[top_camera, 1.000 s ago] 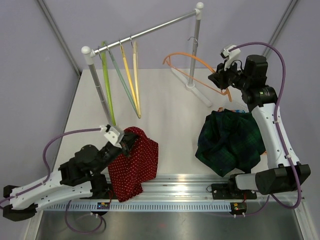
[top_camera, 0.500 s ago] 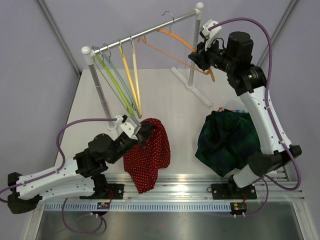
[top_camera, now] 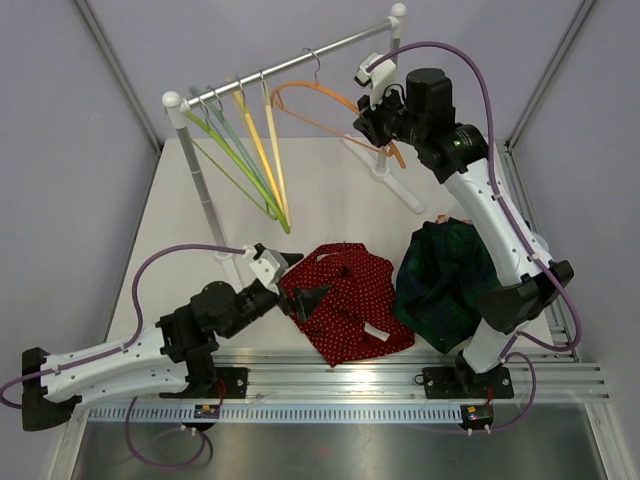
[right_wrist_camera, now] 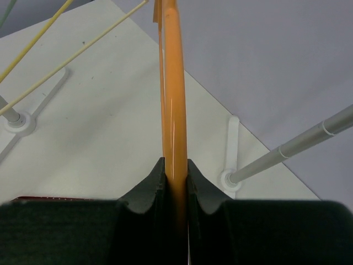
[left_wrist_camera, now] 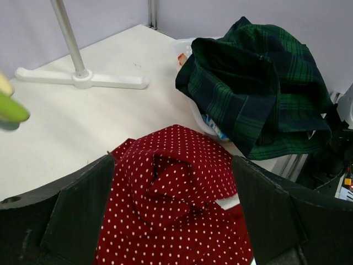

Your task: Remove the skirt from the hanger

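Observation:
The red polka-dot skirt lies crumpled on the table, off any hanger. My left gripper is open well above the skirt's left edge, with no cloth between the fingers and no grip on it. Up at the rack, my right gripper is shut on the bare orange hanger. The hanger's hook is at the rail.
Several green and yellow hangers hang on the rail's left part. A dark green plaid garment is heaped right of the skirt. The rack's white foot and left post stand on the table.
My left gripper opened and let go of the red skirt, which dropped and spread on the table further right. My right arm carried the orange hanger left, up to the rail.

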